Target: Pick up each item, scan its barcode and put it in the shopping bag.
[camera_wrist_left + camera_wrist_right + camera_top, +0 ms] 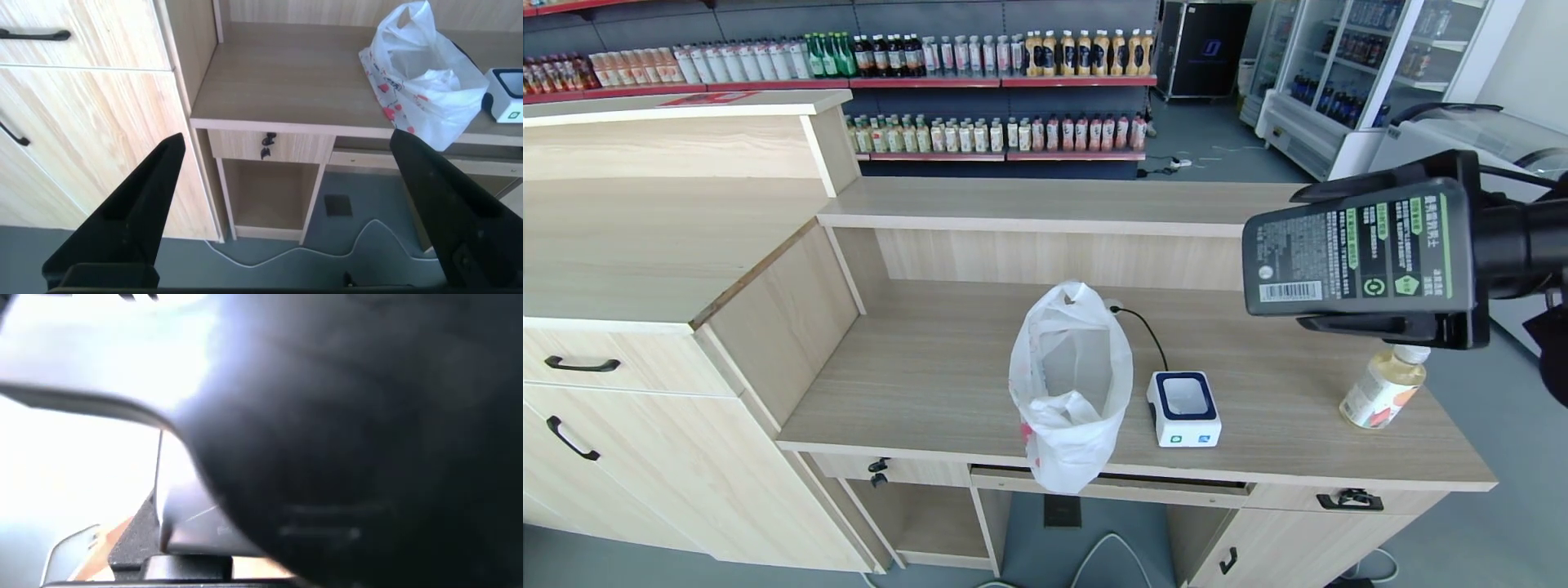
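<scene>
While it hangs in the air, black container (1360, 249): lying sideways, well above the right end of the bench (931, 376); green-and-white label and barcode (1290, 291) face the head camera.
Right claw (1388, 255): clenched on the black container, one finger along its upper side, one along its lower side.
Scanner (1184, 408): white box with a dark blue rim, on the bench near the front edge, below and left of the held container, well apart from it; a black cable (1147, 331) runs from it toward the back.
Shopping bag (1070, 384): white plastic, upright, mouth open, just left of the scanner; its base sags over the front edge.
Yellow bottle (1384, 388): white cap, standing upright, on the bench's right end beneath the held container.
Left claw (288, 143): released, fingers spread wide, raised in front of the bench's left end, grasping nothing.
Backdrop: store shelves with rows of bottles.
</scene>
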Available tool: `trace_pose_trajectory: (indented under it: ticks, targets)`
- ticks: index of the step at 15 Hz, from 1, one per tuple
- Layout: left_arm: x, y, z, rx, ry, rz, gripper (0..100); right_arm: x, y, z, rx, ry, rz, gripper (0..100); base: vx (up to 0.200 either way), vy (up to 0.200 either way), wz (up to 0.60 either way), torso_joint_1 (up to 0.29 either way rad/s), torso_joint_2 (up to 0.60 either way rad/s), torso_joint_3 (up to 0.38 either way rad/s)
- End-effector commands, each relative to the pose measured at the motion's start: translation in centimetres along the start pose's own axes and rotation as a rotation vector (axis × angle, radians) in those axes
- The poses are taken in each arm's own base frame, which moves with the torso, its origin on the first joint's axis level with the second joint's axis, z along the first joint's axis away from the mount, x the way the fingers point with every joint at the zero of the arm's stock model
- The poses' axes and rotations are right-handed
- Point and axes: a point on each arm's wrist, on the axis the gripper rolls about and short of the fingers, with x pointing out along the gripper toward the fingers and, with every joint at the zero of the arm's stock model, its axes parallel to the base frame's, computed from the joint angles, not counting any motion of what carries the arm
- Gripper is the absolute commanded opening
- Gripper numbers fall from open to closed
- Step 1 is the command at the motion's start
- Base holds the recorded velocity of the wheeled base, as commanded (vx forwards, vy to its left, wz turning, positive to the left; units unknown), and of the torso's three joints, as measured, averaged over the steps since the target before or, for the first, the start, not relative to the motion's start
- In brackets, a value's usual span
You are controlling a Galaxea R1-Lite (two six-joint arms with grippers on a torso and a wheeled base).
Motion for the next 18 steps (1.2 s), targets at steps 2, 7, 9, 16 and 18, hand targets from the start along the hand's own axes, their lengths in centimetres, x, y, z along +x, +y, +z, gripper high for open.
trace_pose_trajectory:
  ticks: [2, 7, 9, 16, 18]
  targets:
    - [0.0, 0.0, 0.0, 0.000, 0.000, 0.000, 100, 5.6, 1.1, 1.1, -0.078, -0.220, 0.120, 0, 0.000, 0.000, 0.00, 0.000, 0.00, 0.000]
    - [0.0, 0.0, 0.0, 0.000, 0.001, 0.000, 100, 7.3, 3.0, 0.7, -0.127, -0.283, 0.139, 0, 0.000, 0.000, 0.00, 0.000, 0.00, 0.000]
    - [0.0, 0.0, 0.0, 0.000, 0.000, 0.000, 100, 7.2, 3.4, 0.4, -0.122, -0.279, 0.138, 0, 0.000, 0.000, 0.00, 0.000, 0.00, 0.000]
    - [0.0, 0.0, 0.0, 0.000, 0.000, 0.000, 100, 7.9, 1.6, 2.2, -0.240, -0.319, 0.132, 0, 0.000, 0.000, 0.00, 0.000, 0.00, 0.000]
    - [0.0, 0.0, 0.0, 0.000, 0.000, 0.000, 100, 8.0, 1.1, 2.1, -0.301, -0.323, 0.122, 0, 0.000, 0.000, 0.00, 0.000, 0.00, 0.000]
